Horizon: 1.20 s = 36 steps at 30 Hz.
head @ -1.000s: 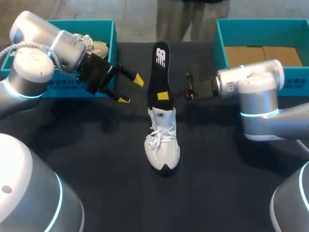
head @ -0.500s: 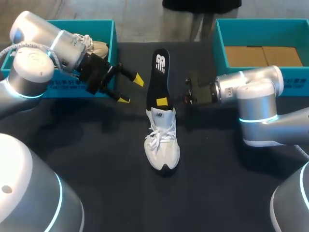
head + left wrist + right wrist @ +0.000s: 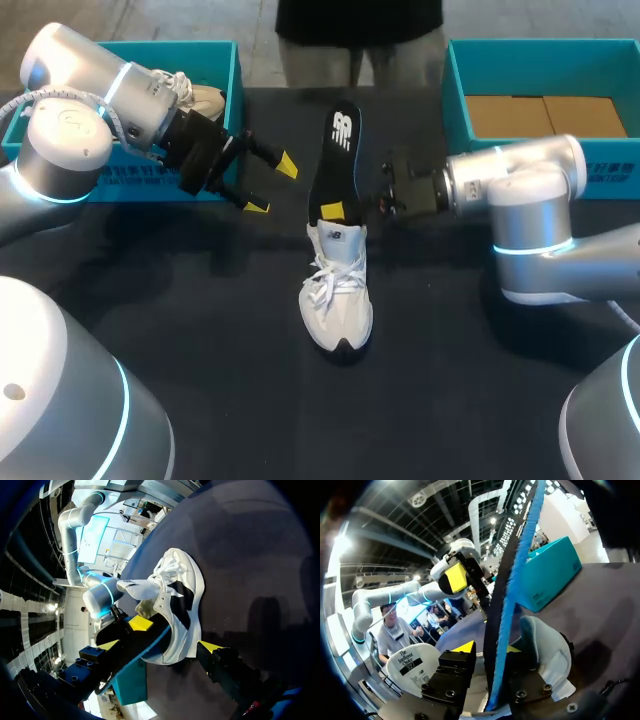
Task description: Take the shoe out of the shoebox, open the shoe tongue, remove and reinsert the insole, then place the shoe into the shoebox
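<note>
right jaws part open around the insole: the right gripper [image 3: 489,649] has a yellow tip on each side of the black insole [image 3: 506,595], which runs edge-on up from between the fingers, tilted a little. just under and beside those tips sits the white shoe [image 3: 547,652], its heel collar close against the fingers. the insole's lower end is at the heel opening; can't tell if it is inside. the rest of the insole stands clear of the shoe, past the heel.

left jaws spread wide, gripping nothing. the left gripper [image 3: 271,186] hangs above the black table [image 3: 220,300], just beside the insole and apart from it. ahead of its tips are the shoe's heel and the insole with the right gripper's yellow tip on it. the shoe stands on its sole, laces up, toe pointing away from both grippers.

behind the left gripper is the left shoebox [image 3: 225,60], teal, with a second shoe [image 3: 195,97] in it. behind the right gripper, past its arm, is the right shoebox [image 3: 455,80], teal, with brown cardboard showing inside.
</note>
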{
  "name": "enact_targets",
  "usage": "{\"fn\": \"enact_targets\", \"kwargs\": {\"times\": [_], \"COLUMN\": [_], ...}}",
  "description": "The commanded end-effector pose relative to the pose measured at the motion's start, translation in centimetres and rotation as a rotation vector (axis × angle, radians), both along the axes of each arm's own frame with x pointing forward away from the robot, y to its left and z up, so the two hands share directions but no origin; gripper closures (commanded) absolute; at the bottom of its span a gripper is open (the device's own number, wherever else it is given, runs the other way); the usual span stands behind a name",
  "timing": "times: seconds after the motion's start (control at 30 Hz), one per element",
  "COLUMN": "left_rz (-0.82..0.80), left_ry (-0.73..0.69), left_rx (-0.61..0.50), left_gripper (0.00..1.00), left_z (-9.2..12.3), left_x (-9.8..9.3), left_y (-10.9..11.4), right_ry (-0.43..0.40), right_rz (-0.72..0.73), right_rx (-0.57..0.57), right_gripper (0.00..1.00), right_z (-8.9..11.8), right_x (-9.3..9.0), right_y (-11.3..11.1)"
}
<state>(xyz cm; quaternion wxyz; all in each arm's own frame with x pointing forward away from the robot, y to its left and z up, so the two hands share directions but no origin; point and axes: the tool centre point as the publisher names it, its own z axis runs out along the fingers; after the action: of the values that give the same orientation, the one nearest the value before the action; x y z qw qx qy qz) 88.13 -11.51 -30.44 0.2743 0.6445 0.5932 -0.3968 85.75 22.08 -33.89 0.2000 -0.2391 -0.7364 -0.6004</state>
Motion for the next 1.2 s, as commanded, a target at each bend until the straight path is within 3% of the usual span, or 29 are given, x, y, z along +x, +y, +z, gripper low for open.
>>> {"fn": "enact_targets", "kwargs": {"times": [0.03, 0.37, 0.53, 1.2], "left_rz": [0.002, 0.002, 0.002, 0.002], "left_ry": [-0.003, -0.003, -0.003, -0.003], "left_rx": [0.001, 0.001, 0.001, 0.001], "left_gripper": [0.0, 0.0, 0.0, 0.0], "left_z": [-0.1, -0.1, -0.1, -0.1], "left_x": [-0.1, -0.1, -0.1, -0.1], "left_y": [-0.1, -0.1, -0.1, -0.1], "right_ry": [-0.008, -0.041, -0.04, 0.042], "right_rz": [0.006, -0.02, -0.018, 0.062], "right_rx": [-0.011, -0.042, -0.053, -0.136], "right_gripper": [0.75, 0.81, 1.0, 1.0], "right_z": [0.7, 2.5, 2.5, 0.7], "right_x": [0.4, 1.1, 1.5, -0.2], "right_y": [0.2, -1.4, -1.6, -1.1]}}
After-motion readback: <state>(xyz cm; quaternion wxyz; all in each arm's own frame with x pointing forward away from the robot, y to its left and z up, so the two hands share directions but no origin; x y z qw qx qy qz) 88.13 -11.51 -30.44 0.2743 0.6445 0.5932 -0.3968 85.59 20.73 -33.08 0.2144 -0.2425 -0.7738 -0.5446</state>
